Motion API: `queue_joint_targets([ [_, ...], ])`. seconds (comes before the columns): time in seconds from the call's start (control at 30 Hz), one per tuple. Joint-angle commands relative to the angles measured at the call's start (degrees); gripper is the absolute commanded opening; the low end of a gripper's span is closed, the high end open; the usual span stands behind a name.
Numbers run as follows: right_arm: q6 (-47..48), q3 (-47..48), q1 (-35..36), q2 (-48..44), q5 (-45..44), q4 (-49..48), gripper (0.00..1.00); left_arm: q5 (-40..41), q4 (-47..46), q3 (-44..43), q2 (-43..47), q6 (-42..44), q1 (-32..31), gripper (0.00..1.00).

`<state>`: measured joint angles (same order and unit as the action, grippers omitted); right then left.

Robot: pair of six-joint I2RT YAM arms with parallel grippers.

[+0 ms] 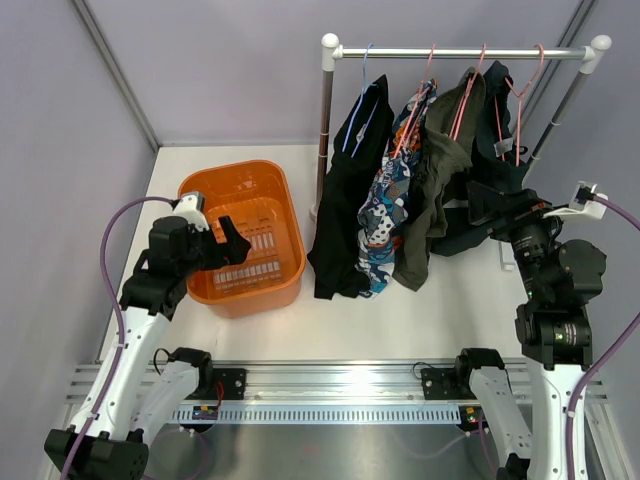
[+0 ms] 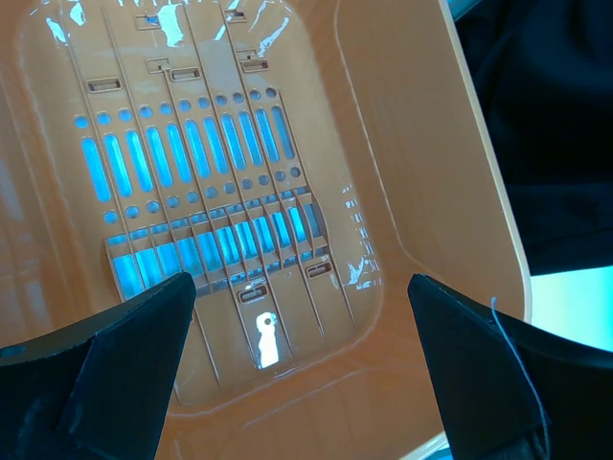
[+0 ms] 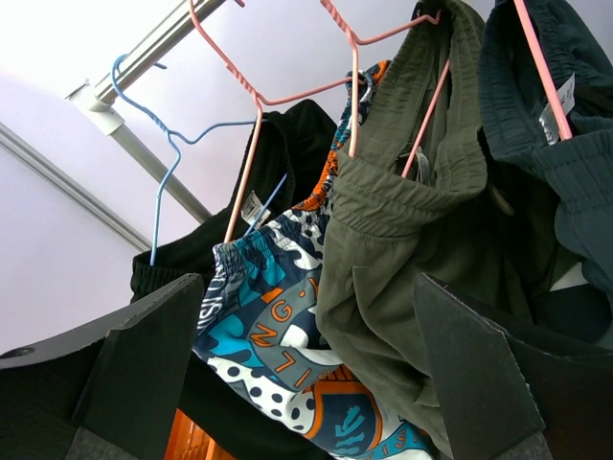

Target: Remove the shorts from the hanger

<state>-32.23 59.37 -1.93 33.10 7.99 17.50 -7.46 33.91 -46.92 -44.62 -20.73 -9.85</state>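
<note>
Four shorts hang on hangers from the rail (image 1: 460,52): plain black, blue-white-orange patterned (image 1: 385,215), olive green (image 1: 432,190) and dark navy (image 1: 492,120). My right gripper (image 1: 476,205) is open and empty, right beside the olive and navy shorts. In the right wrist view its jaws (image 3: 306,307) frame the patterned shorts (image 3: 278,335) and olive shorts (image 3: 412,259), with the navy pair (image 3: 575,163) at right and the black pair (image 3: 287,144) behind. My left gripper (image 1: 232,240) is open and empty above the orange basket (image 1: 285,195).
The orange basket (image 2: 383,144) holds nothing and stands left of the rack's post (image 1: 325,130). A blue hanger (image 3: 158,182) and pink hangers (image 3: 244,163) carry the shorts. Purple walls close in on three sides. Black fabric (image 2: 546,125) shows past the basket's rim.
</note>
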Motion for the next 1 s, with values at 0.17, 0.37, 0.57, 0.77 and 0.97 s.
queue_joint_targets([
  [0.17, 4.80, 5.13, -0.18, -0.06, -3.59, 1.92, 1.00, -3.26, -2.01, -1.60, 0.68, 0.78, -0.35, 0.99],
  [0.37, 9.02, 13.30, -0.18, 5.82, -9.64, 5.43, 0.99, -4.31, -2.36, -1.60, 0.59, 0.69, -0.52, 0.99],
  [0.57, 14.29, 26.12, -0.18, 21.19, -16.51, 8.86, 0.99, -4.84, -2.62, -1.69, 0.85, 0.69, -0.88, 0.99],
  [0.77, 17.99, 41.67, -1.48, 35.70, -18.71, 12.99, 1.00, -5.19, -2.62, -1.60, 1.90, 0.87, -1.23, 0.99],
  [0.97, 15.80, 46.53, -6.24, 42.57, -13.53, 13.89, 1.00, -5.19, -2.80, -1.69, 2.52, 0.87, -1.84, 0.99],
])
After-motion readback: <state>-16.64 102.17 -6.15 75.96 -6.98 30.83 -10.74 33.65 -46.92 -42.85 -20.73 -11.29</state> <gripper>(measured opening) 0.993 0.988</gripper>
